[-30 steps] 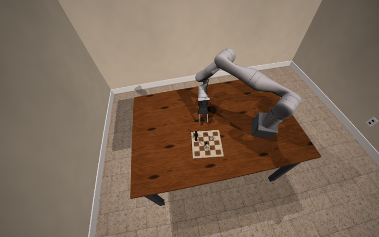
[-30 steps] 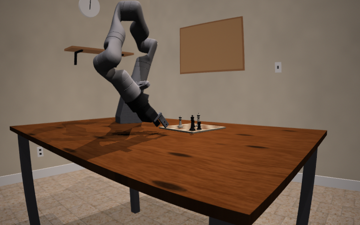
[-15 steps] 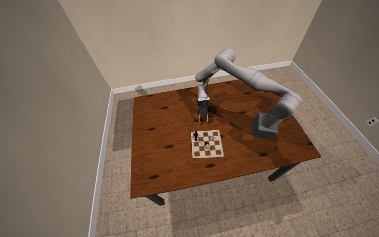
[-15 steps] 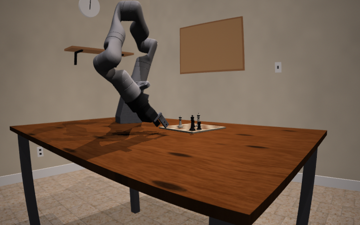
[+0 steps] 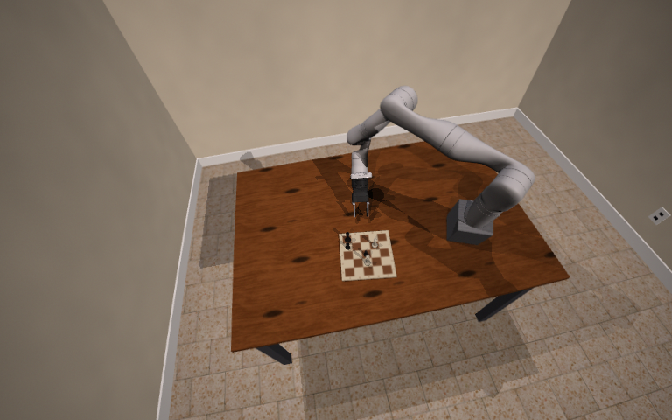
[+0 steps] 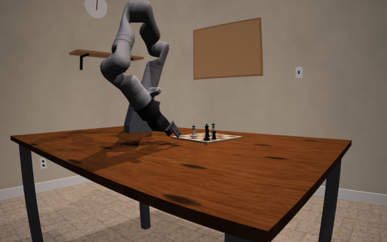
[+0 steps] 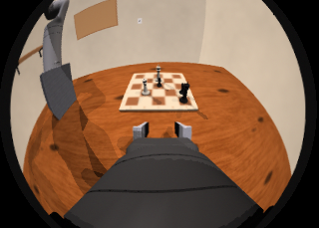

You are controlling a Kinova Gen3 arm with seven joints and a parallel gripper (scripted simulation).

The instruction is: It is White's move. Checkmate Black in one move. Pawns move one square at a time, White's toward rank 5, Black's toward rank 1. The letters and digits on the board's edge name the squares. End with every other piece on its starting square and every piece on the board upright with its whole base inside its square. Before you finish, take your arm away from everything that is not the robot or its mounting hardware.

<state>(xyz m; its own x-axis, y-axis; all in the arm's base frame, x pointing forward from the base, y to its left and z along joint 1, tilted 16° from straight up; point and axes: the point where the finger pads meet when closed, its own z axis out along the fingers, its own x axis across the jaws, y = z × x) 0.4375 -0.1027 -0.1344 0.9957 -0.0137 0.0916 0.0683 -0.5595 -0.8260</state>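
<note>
A small chessboard (image 5: 367, 255) lies near the middle of the wooden table. A tall black piece (image 5: 346, 240) stands on the corner square nearest my gripper. A white piece (image 5: 374, 242) stands further along, one row in from the near edge. A small black piece (image 5: 366, 254) stands mid-board, and a taller white piece (image 5: 367, 262) stands just behind it. My gripper (image 5: 360, 213) is open and empty, tilted down low over the table just off the board's edge. In the wrist view my fingers point at the board (image 7: 159, 92), with the black piece (image 7: 183, 92) front right. The exterior view shows the gripper (image 6: 174, 130) beside the board edge.
The arm's base (image 5: 469, 224) stands on the table to the right of the board. The arm's links arch over the back of the table.
</note>
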